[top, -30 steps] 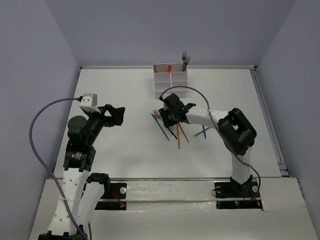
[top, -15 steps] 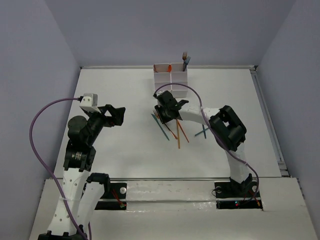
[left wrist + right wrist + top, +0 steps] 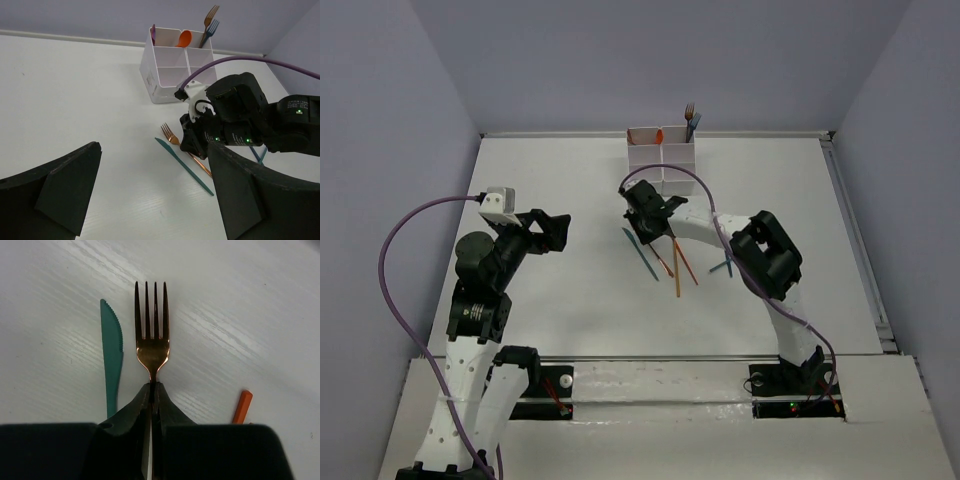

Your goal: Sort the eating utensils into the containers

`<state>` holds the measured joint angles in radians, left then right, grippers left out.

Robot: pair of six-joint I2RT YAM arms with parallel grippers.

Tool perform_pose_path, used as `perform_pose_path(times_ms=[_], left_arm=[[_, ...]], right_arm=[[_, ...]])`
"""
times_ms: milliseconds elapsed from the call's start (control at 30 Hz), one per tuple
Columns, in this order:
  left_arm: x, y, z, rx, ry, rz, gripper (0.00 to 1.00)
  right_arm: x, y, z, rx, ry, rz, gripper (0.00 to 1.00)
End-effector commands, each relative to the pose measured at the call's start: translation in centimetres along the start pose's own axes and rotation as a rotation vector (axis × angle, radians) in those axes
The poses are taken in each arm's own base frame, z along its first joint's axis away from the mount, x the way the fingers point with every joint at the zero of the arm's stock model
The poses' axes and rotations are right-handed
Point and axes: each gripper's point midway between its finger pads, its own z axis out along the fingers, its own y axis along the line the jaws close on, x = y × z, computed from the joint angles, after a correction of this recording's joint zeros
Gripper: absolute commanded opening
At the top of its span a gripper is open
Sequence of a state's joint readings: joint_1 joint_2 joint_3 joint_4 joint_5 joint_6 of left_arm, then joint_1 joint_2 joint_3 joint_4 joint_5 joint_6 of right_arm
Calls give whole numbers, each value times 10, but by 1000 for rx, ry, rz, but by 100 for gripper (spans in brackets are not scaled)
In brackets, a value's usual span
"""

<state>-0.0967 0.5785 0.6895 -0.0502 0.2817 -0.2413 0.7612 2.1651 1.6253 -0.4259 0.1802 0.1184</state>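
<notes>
My right gripper [image 3: 153,386] is shut on the neck of a copper fork [image 3: 151,330], low over the table; the fork also shows in the left wrist view [image 3: 171,135]. A teal knife [image 3: 112,355] lies just left of it, and shows in the top view [image 3: 640,250]. An orange stick end [image 3: 242,406] lies to the right; orange sticks [image 3: 678,262] cross beside the knife. A blue utensil [image 3: 727,265] lies further right. The white containers [image 3: 661,158] stand at the back, holding an orange spoon [image 3: 183,38], a purple spoon [image 3: 153,34] and two forks [image 3: 210,25]. My left gripper [image 3: 150,190] is open and empty.
The right arm [image 3: 760,250] stretches across the middle of the table toward the containers. A purple cable [image 3: 675,178] loops over the right wrist. The table's raised rim [image 3: 850,220] runs along the right side.
My right gripper has moved left and toward the back, onto the copper fork, and closed on its neck. The left arm has not moved.
</notes>
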Motion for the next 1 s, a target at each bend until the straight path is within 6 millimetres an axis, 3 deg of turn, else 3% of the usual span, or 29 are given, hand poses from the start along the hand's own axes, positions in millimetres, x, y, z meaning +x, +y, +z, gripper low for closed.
perform_pose_path(times_ms=[0, 167, 200, 300, 333, 400, 433, 533, 567, 633, 667, 733, 767, 833, 867, 967], left_arm=[[-22, -11, -4, 35, -64, 23, 99], [-21, -10, -4, 33, -62, 22, 99], [-21, -10, -4, 33, -62, 21, 99], [-22, -10, -4, 34, -65, 23, 99], [-21, -10, -3, 34, -60, 20, 99], [-21, -10, -3, 34, -60, 22, 99], [-20, -10, -3, 35, -58, 22, 99], [-20, -10, -3, 33, -57, 20, 99], [-20, -9, -2, 31, -56, 21, 99], [-19, -9, -2, 30, -52, 21, 99], [-19, -9, -2, 30, -52, 21, 99], [-19, -9, -2, 30, -52, 21, 99], [-18, -8, -1, 27, -50, 20, 99], [-19, -8, -1, 24, -51, 20, 99], [-19, -7, 0, 23, -50, 18, 99], [-18, -6, 1, 19, -44, 20, 99]], right_arm=[[-33, 2, -11, 12, -80, -27, 7], [-91, 7, -42, -22, -277, 28, 7], [-105, 7, -57, -37, -330, 42, 7], [-131, 10, -78, -67, -454, 86, 7], [-151, 9, -96, -77, -540, 116, 7], [-158, 6, -105, -77, -592, 135, 7], [-178, 2, -123, -93, -684, 168, 7], [-192, -6, -136, -93, -761, 199, 7], [-206, -10, -151, -88, -833, 211, 7], [-219, -26, -164, -40, -908, 224, 7], [-232, -48, -175, -8, -971, 247, 7], [-244, -68, -184, 23, -1031, 265, 7], [-256, -91, -194, 49, -1084, 290, 7], [-269, -112, -203, 51, -1154, 315, 7], [-276, -137, -209, 81, -1188, 333, 7], [-288, -166, -202, 99, -1221, 357, 7]])
